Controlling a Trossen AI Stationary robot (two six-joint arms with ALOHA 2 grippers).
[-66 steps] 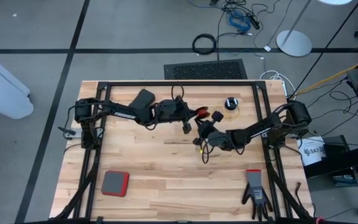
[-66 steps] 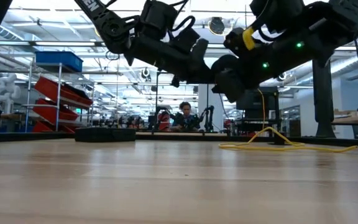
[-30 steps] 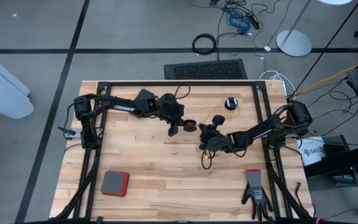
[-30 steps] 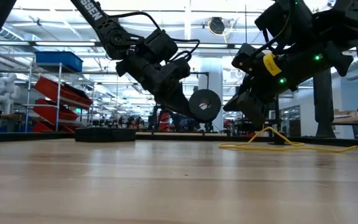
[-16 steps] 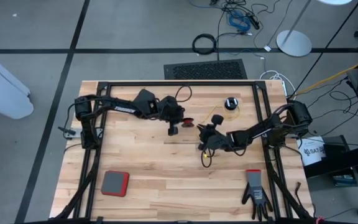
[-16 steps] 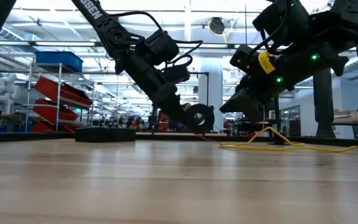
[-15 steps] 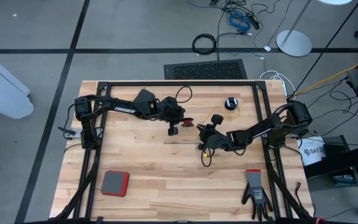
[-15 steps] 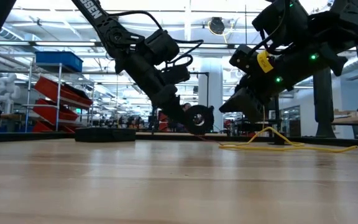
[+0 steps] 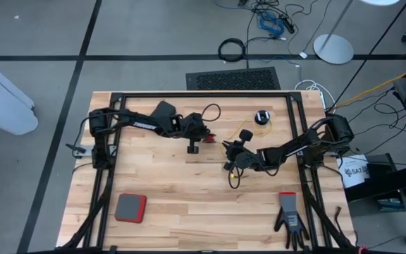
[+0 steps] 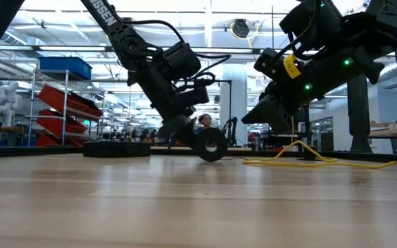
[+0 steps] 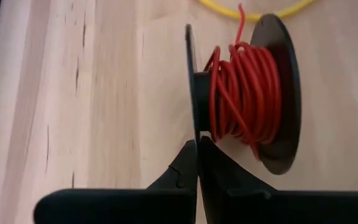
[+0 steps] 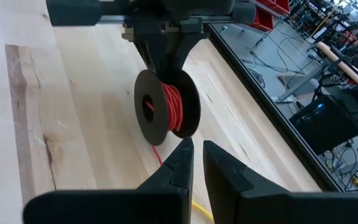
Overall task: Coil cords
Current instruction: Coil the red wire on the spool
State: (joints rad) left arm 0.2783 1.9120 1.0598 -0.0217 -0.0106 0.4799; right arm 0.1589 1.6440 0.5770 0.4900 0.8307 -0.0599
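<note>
The left jaws (image 9: 193, 147) are closed on a flange of the red reel (image 9: 207, 138), which sits on the counter (image 9: 189, 190) near the middle of its far half; the right jaws (image 9: 229, 159) hover just beside it, nearly closed, holding nothing. Low view: the reel (image 10: 211, 145) stands on edge on the counter. Left wrist view: red cord (image 11: 244, 93) wound on the reel. Right wrist view: the reel (image 12: 164, 111) ahead of the narrow-gapped fingers (image 12: 178, 163).

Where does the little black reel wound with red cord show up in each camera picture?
High view: red reel, table's middle, at the left end effector.
Low view: picture's middle, touching the table.
Left wrist view: upper right.
Right wrist view: centre.
Shared landmark: yellow cord beside it.
</note>
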